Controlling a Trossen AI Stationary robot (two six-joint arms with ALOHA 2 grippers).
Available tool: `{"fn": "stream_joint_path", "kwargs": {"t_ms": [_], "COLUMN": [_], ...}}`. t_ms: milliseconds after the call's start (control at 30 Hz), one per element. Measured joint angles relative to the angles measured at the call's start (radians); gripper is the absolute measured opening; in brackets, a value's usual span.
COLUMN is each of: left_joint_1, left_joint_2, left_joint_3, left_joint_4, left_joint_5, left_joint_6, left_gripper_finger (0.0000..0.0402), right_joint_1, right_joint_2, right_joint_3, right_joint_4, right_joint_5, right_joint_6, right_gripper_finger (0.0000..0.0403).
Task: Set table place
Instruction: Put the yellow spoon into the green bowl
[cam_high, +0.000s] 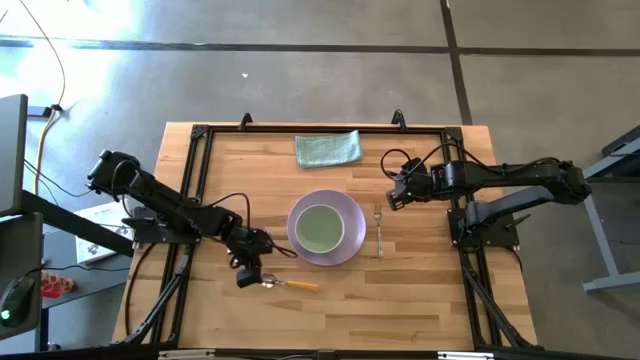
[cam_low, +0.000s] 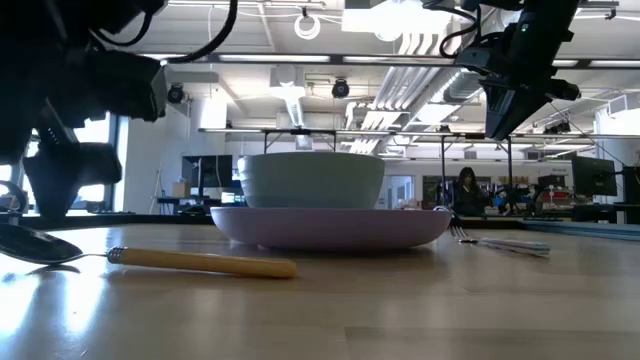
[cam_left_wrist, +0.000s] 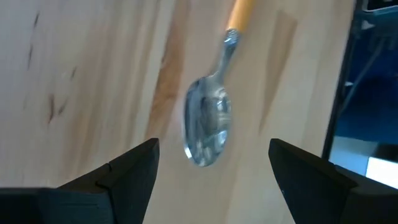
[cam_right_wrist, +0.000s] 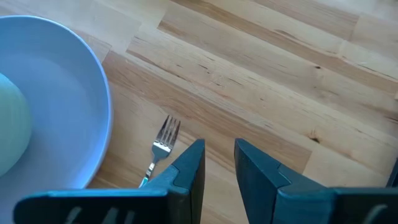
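The lilac plate (cam_high: 325, 228) lies flat on the wooden table (cam_high: 420, 290) with the pale green bowl (cam_high: 319, 227) standing in it. The silvery fork (cam_high: 379, 230) lies flat on the table just right of the plate, tines toward the far edge. The spoon (cam_high: 290, 284) with the yellow-orange handle lies on the table near-left of the plate. My left gripper (cam_high: 252, 280) is open above the spoon's bowl end (cam_left_wrist: 208, 121), a finger on either side, not touching it. My right gripper (cam_high: 395, 195) hovers beyond the fork (cam_right_wrist: 163, 142), empty, its fingers a narrow gap apart.
A folded teal cloth (cam_high: 328, 149) lies at the table's far edge, behind the plate. The black metal frame (cam_high: 196, 150) runs along the table's sides. Bare wood shows along the near edge and right of the fork.
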Motion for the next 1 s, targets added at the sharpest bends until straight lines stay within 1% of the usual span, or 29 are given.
{"fn": "stream_joint_path", "kwargs": {"t_ms": [167, 400, 500, 600, 700, 867, 933, 1000], "left_joint_1": [-0.001, -0.001, 0.0, -0.001, -0.001, 0.0, 0.002, 0.002], "left_joint_2": [0.0, 0.006, 0.026, 0.057, 0.089, 0.149, 0.173, 0.186], "left_joint_3": [-0.03, -0.041, -0.043, -0.042, -0.04, -0.04, -0.037, -0.037], "left_joint_4": [0.023, 0.101, 0.09, 0.123, 0.206, 0.251, 0.259, 0.26], "left_joint_5": [0.057, 0.053, 0.05, 0.051, 0.051, 0.093, 0.121, 0.13], "left_joint_6": [-0.052, -0.066, -0.075, -0.078, -0.078, -0.081, -0.082, -0.081], "left_gripper_finger": [0.0291, 0.0291, 0.0291, 0.0291, 0.0291, 0.0291, 0.0286, 0.0271], "right_joint_1": [0.0, 0.0, 0.0, 0.0, 0.0, 0.0, 0.0, 0.0], "right_joint_2": [0.0, 0.0, 0.0, 0.0, 0.0, 0.0, 0.0, 0.0], "right_joint_3": [0.0, 0.0, 0.0, 0.0, 0.0, 0.0, 0.0, 0.0], "right_joint_4": [0.0, 0.0, 0.0, 0.0, 0.0, 0.0, 0.0, 0.0], "right_joint_5": [0.008, 0.015, 0.015, 0.016, 0.017, 0.018, 0.018, 0.018], "right_joint_6": [-0.017, -0.017, -0.018, -0.018, -0.025, -0.041, -0.043, -0.043], "right_gripper_finger": [0.0079, 0.0079, 0.0079, 0.0079, 0.0079, 0.0079, 0.0079, 0.0079]}}
